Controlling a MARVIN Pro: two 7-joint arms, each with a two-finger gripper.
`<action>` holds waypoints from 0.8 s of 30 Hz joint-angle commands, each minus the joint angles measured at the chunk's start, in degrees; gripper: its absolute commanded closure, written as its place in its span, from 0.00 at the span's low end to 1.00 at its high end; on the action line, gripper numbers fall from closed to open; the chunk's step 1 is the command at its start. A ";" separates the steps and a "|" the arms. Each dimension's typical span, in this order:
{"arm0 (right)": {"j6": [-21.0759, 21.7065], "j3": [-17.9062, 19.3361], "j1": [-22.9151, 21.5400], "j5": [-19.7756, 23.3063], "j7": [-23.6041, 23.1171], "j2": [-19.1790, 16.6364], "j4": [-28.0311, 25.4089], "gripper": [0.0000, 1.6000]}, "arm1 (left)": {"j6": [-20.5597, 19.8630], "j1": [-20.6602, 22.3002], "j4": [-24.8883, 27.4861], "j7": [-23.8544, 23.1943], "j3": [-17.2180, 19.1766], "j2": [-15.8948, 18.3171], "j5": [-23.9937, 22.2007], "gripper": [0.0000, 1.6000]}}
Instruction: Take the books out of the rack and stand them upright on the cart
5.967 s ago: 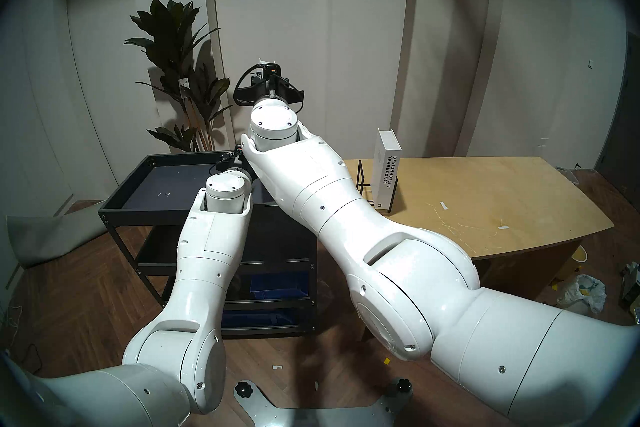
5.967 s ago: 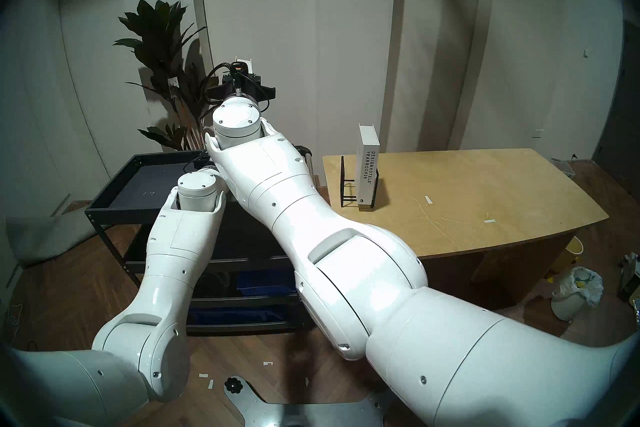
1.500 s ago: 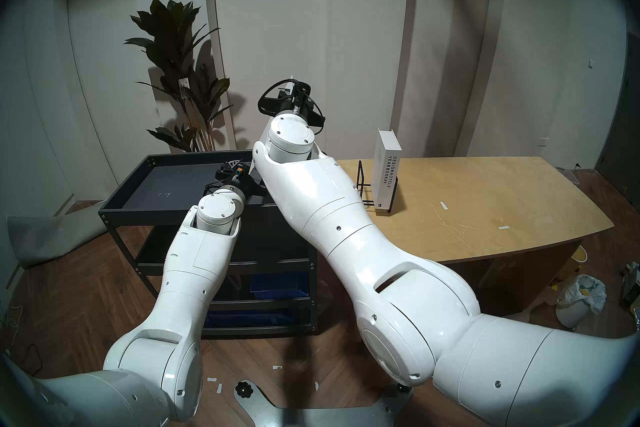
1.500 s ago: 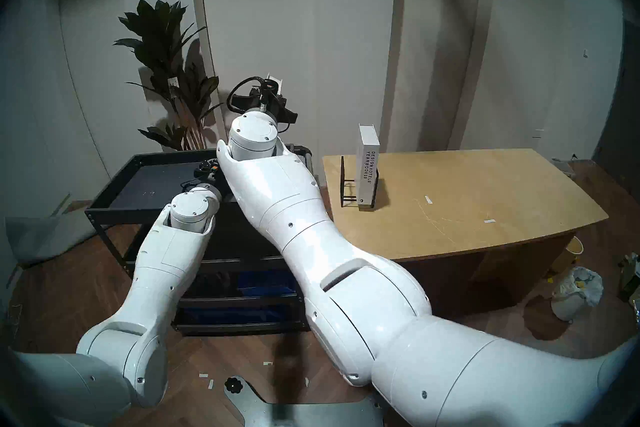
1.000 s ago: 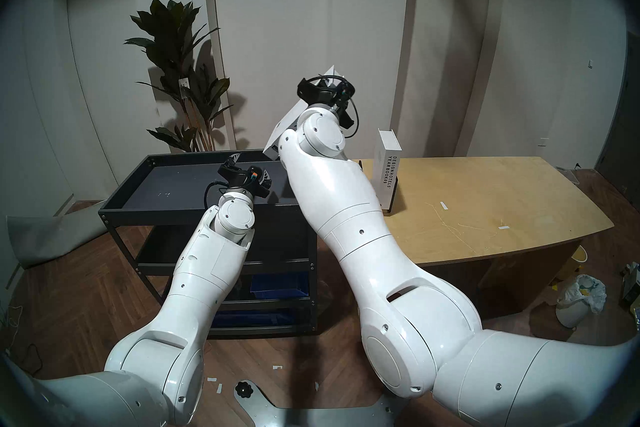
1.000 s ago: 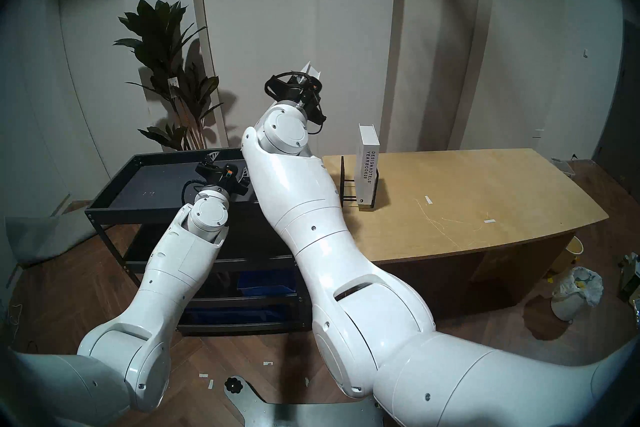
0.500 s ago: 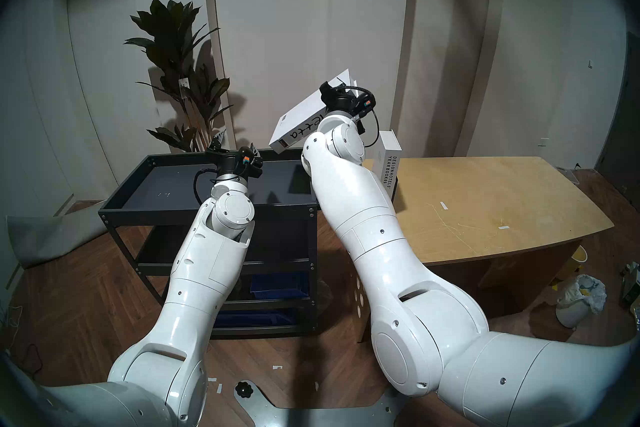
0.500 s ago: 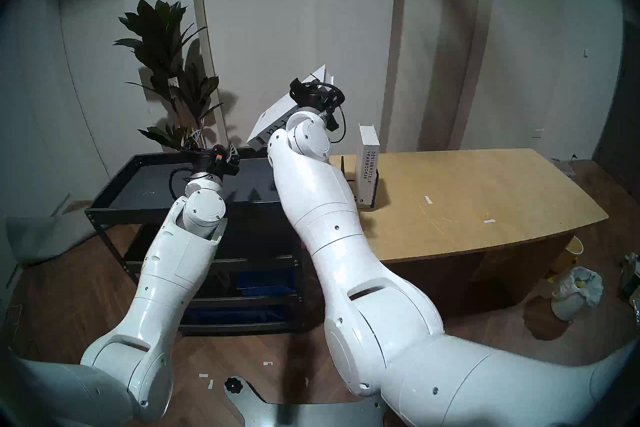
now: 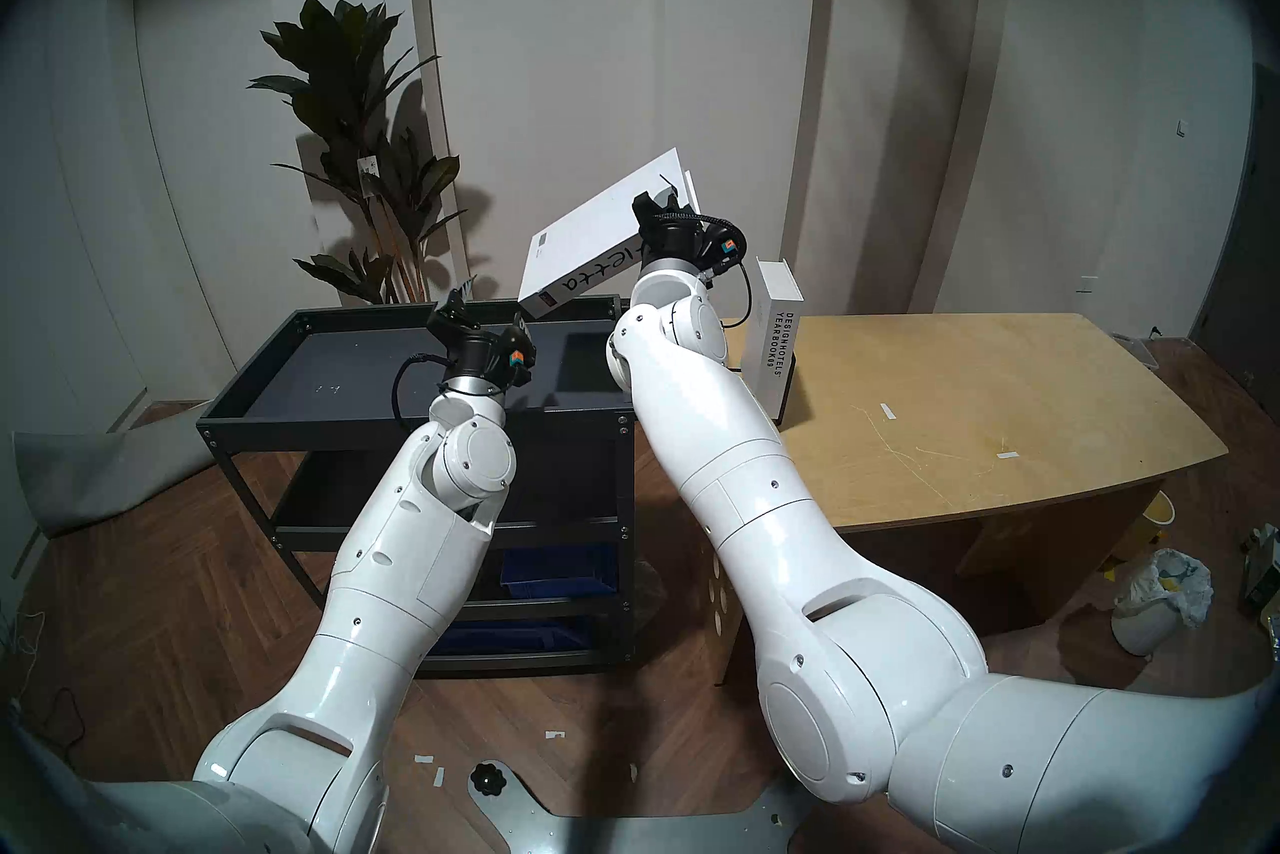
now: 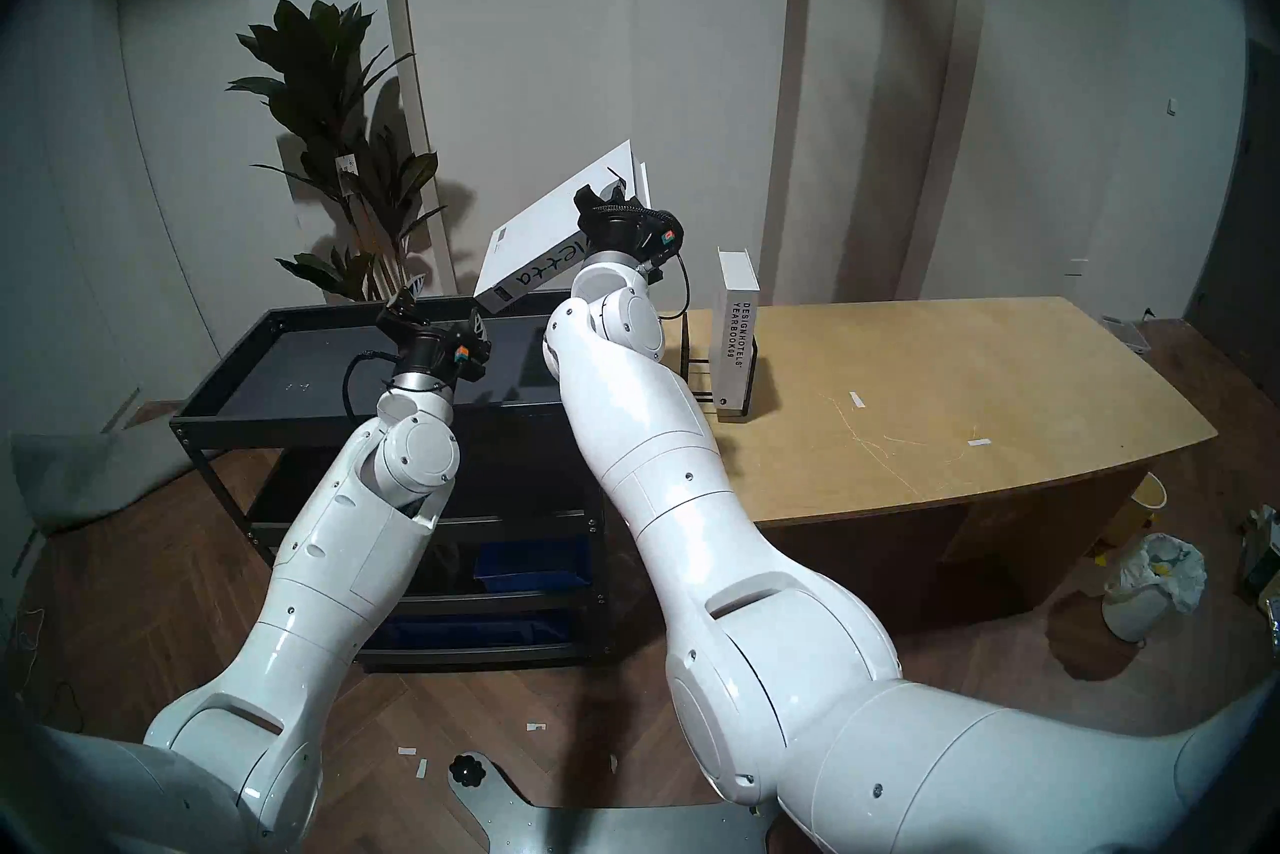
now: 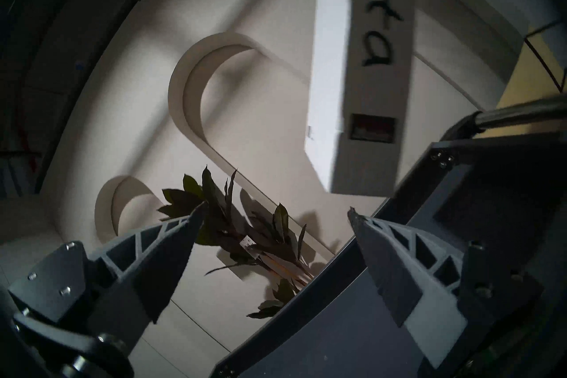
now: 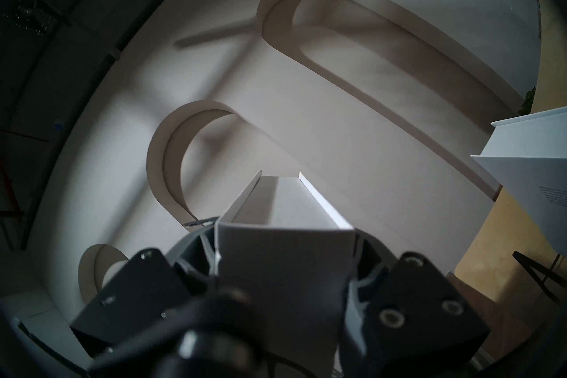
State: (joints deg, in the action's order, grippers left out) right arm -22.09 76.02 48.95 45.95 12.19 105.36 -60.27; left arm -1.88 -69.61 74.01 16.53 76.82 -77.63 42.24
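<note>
The taller thick white hardback with black handwritten lettering on its spine [image 9: 596,239] is off the desk, held aloft and tilted, its lower corner hanging just above the far rim of the large dark grey metal cart with tiered tray shelves [image 9: 277,416]. The right pincer [image 9: 658,201] is clamped on its upper end; in the right wrist view both fingers press the book's covers from either side [image 12: 285,248]. In the left wrist view the spine's last letters and a small dark label near the bottom edge show, with the book's lower end above the cart's corner [image 11: 365,92].

The shorter white hardback printed "DESIGNHOTELS YEARBOOK09" [image 9: 772,333] stands upright in the small open black wire rack [image 10: 696,360], at the rack's right end, on the light wooden desk [image 9: 970,416] just to the right of the cart.

The left pincer [image 9: 485,308] hovers over the cart's top tray with its fingers spread wide and nothing between them [image 11: 276,211]; it is below and to the left of the held book, apart from it. The cart's side handle with a silver bar [image 11: 521,113] shows at the right of the left wrist view. A dark-leaved potted plant [image 9: 353,139] stands against the arched white wall behind the cart.
</note>
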 commanded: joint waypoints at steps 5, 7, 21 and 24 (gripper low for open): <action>2.02 1.82 -0.90 6.51 -8.15 -0.88 -2.22 1.00 | 2.15 6.05 -7.08 6.11 -2.09 0.22 5.35 0.00; 1.98 1.83 -0.67 6.90 -8.54 -0.74 -2.05 1.00 | 2.05 6.88 -7.36 6.60 -2.56 -0.29 5.77 0.00; -0.62 1.34 -0.15 8.03 -10.68 0.28 -0.32 1.00 | 1.04 8.35 -4.69 9.35 -5.14 -1.36 9.31 0.00; -1.25 1.30 0.13 8.40 -10.82 0.49 -0.36 1.00 | 0.40 7.89 -3.14 9.03 -5.28 -1.65 9.33 0.00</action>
State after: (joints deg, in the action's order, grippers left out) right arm -21.43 77.50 49.68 54.18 2.87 104.59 -59.69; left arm -0.30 -63.59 66.77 25.05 71.42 -78.50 51.02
